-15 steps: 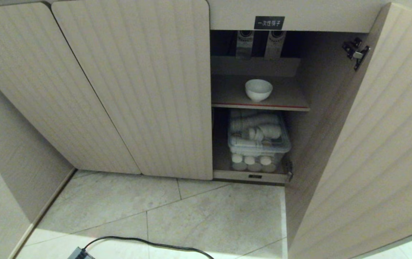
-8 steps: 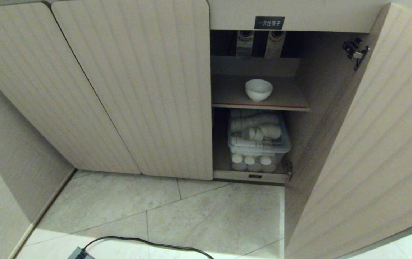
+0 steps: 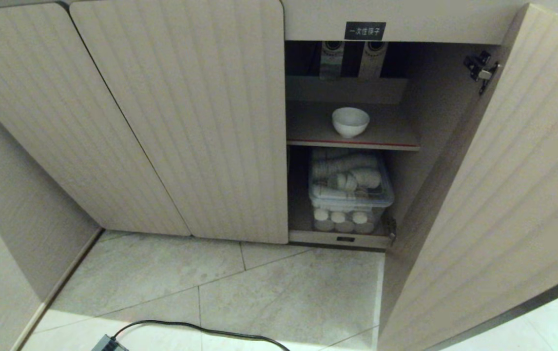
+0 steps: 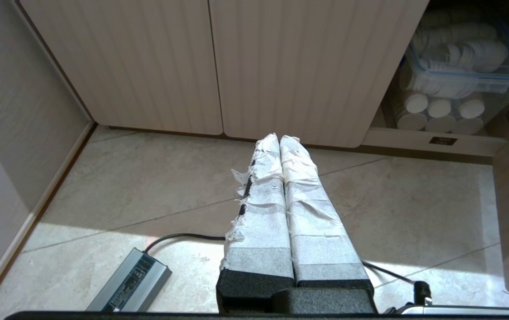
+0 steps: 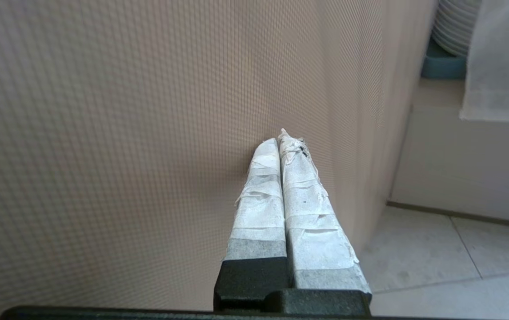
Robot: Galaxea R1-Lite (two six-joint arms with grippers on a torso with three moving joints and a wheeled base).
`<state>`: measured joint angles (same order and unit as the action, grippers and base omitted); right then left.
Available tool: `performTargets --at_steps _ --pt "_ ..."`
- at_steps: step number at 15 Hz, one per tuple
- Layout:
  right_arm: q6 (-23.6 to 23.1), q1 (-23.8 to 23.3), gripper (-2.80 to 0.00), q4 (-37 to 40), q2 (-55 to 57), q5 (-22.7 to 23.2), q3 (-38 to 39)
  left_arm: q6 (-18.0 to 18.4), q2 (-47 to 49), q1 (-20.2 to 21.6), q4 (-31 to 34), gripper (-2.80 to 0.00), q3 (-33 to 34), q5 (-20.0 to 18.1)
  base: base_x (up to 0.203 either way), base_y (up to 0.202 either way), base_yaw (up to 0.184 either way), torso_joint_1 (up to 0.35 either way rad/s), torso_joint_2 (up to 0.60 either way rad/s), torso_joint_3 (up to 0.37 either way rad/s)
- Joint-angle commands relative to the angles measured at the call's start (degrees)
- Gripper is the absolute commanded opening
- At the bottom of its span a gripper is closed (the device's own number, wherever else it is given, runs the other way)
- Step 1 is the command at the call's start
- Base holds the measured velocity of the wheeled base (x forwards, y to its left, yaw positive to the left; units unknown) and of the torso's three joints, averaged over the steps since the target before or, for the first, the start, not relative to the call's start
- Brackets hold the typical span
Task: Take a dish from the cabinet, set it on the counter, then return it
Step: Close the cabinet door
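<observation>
Inside, bowl (image 3: 350,121) sits upright on cabinet (image 3: 186,122) upper shelf (image 3: 391,131), door (image 3: 503,195) swung wide. Right tool (image 5: 280,141) closed, empty, against door. Left tool (image 4: 279,140) closed over floor (image 4: 147,178).

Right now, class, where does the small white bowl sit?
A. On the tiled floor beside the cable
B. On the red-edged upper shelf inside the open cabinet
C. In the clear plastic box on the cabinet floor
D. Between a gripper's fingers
B: the bowl stands alone on the red-edged shelf, above the clear box of cups.
</observation>
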<state>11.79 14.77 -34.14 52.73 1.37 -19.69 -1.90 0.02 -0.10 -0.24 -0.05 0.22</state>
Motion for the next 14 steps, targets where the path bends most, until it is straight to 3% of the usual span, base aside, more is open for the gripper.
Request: performTargets --at_steps 1,9,14 --pt "0.07 1.30 -2.80 -0.23 1.60 0.03 -2.07 -0.03 -0.02 0.01 -0.02 -2.80 0.05 0.04 0.000 0.000 0.000 0.000 0.00 0.000" --pt "-0.48 6.92 -2.80 -0.23 3.17 0.03 -4.65 0.01 -0.02 0.01 -0.02 -2.80 -0.04 0.04 0.000 0.000 0.000 0.000 0.00 0.000" --pt "-0.54 7.47 -2.80 -0.30 7.29 0.03 -8.06 -0.03 -0.02 0.01 -0.02 -2.80 0.02 0.04 0.000 0.000 0.000 0.000 0.00 0.000"
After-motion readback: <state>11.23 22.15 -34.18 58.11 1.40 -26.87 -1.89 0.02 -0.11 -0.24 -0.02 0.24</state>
